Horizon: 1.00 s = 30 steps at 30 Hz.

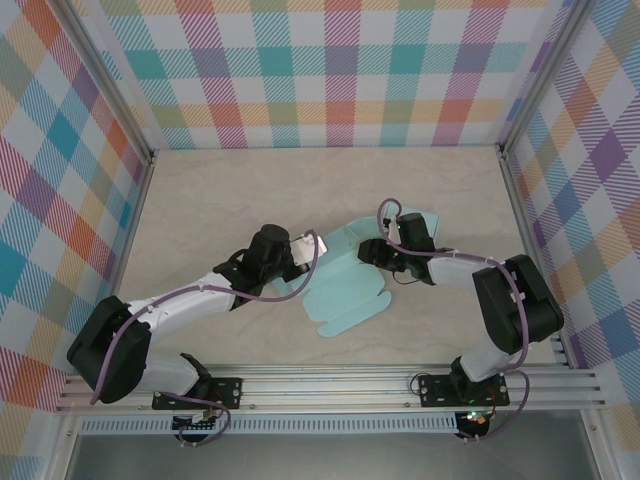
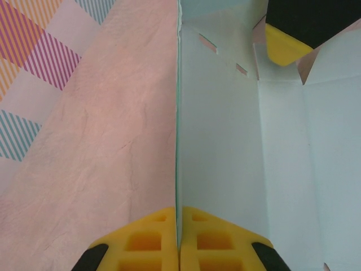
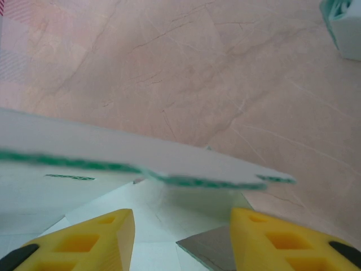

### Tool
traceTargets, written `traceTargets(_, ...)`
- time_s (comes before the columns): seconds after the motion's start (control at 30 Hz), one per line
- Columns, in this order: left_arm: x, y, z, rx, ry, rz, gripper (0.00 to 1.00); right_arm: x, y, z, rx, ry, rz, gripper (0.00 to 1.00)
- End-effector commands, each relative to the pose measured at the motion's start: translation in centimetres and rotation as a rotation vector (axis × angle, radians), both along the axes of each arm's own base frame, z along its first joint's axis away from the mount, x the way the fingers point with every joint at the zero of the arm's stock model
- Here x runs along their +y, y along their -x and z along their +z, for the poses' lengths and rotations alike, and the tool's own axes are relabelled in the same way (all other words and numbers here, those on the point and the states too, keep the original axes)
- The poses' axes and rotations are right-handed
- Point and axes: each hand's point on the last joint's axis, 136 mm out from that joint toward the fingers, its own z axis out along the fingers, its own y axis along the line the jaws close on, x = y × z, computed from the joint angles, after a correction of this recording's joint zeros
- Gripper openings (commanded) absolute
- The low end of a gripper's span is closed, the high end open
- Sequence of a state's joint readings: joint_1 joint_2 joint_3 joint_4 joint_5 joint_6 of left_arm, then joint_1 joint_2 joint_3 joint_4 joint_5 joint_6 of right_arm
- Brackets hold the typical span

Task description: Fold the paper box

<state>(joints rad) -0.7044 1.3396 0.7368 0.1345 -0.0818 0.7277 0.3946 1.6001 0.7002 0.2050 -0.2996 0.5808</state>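
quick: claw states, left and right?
Left claw: closed on a wall edge of the paper box.
Right claw: open, holding nothing.

The left arm (image 1: 180, 300) reaches up and right from its base with the elbow bent. Its pincer (image 1: 303, 250) points right, the yellow fingers (image 2: 144, 240) pressed together on a thin edge of the paper box (image 1: 345, 290). The right arm (image 1: 510, 300) bends back to the left, and its pincer (image 3: 183, 231) stands parted with a clear gap.

Table (image 1: 330, 175): far half open, passable. Centre: paper box (image 1: 345, 290) flanked by left arm (image 1: 190, 300) and right arm (image 1: 500, 290). Checked walls (image 1: 340, 70) bound three sides.
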Motion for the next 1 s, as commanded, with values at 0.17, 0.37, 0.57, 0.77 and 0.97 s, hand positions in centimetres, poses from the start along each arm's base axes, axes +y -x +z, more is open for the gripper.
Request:
traceTargets(0.17,-0.2,0.1,0.4,-0.027,0.001,-0.014,0.00,-1.9,-0.2,0.7,-0.064,0.086,-0.070,0.58)
traceTargets(0.37,-0.4,0.1,0.5,-0.025,0.004,-0.016,0.00,-0.1,-0.2,1.4,-0.092,-0.007,-0.006,0.52)
traceTargets(0.57,-0.7,-0.1,0.3,-0.016,0.010,-0.019,0.00,2.0,0.0,2.8,-0.125,-0.093,0.059,0.40)
traceTargets(0.77,-1.0,-0.6,-0.2,0.005,0.001,-0.008,0.00,3.5,0.7,4.1,-0.151,-0.086,0.098,0.29)
traceTargets(0.97,-1.5,-0.8,-0.1,-0.003,0.016,-0.018,0.00,4.9,1.3,2.8,-0.126,-0.063,0.115,0.26)
